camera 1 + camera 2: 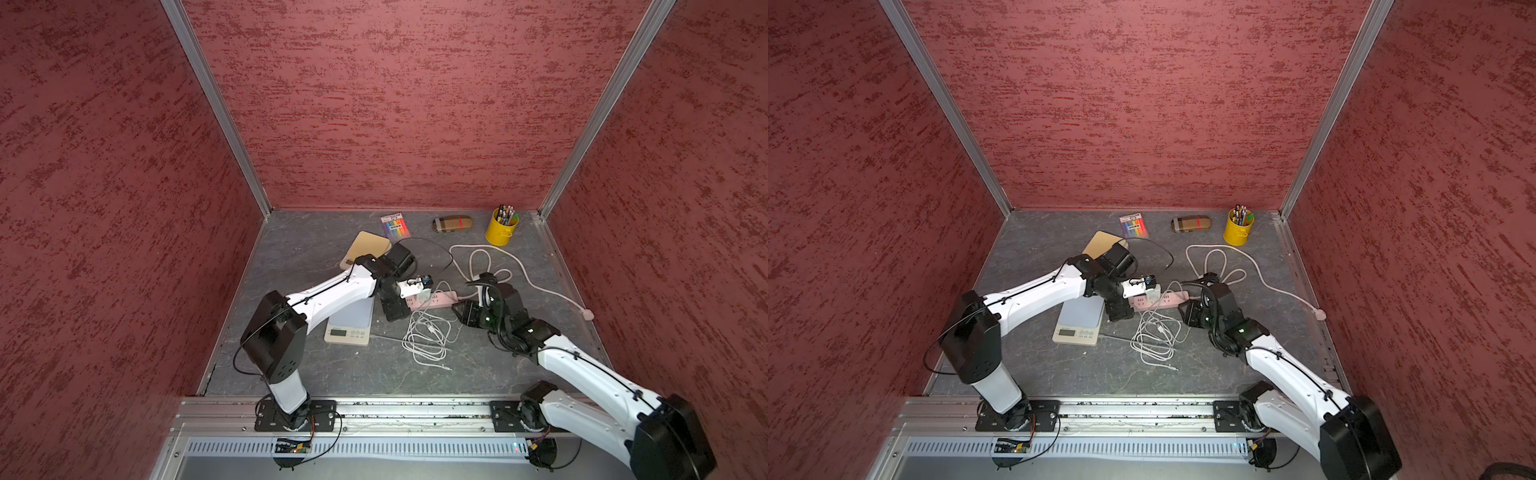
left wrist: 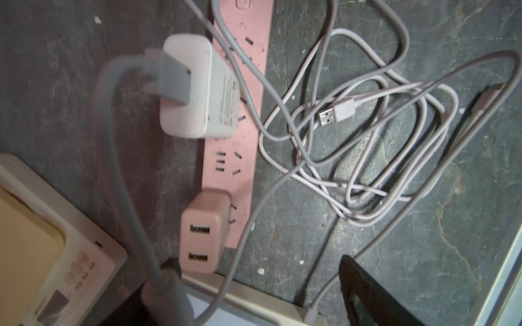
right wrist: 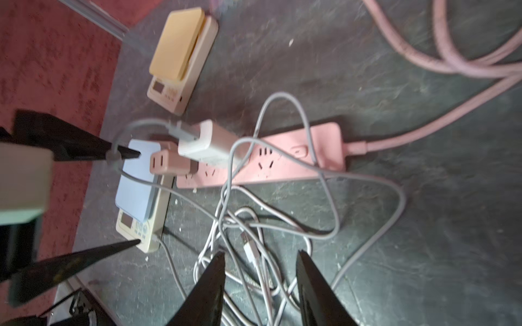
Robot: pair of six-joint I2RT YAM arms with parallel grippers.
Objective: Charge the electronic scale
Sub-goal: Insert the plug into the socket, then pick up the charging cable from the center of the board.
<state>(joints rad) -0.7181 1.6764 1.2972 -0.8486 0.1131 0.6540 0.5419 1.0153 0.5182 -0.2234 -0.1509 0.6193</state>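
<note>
left gripper [image 3: 138, 197]: fingers apart, empty | white charger [image 3: 210, 145] just beyond fingertips, cable plug [image 3: 183, 131] pointing toward them | right gripper [image 3: 261, 252]: fingers apart, farther off

A pink plastic power strip [image 3: 282, 158] is seen lying on the dark stone-patterned table [image 3: 423, 254], with a white block charger [image 3: 209, 144] set on its sockets and a small pink adapter [image 3: 169, 162] at its end, beside a beige scale with a pale blue platform [image 3: 135, 180]. The black-fingered right hand [image 3: 261, 254] is held with its jaws apart above a tangled coil of white cable [image 3: 248, 247].
</note>
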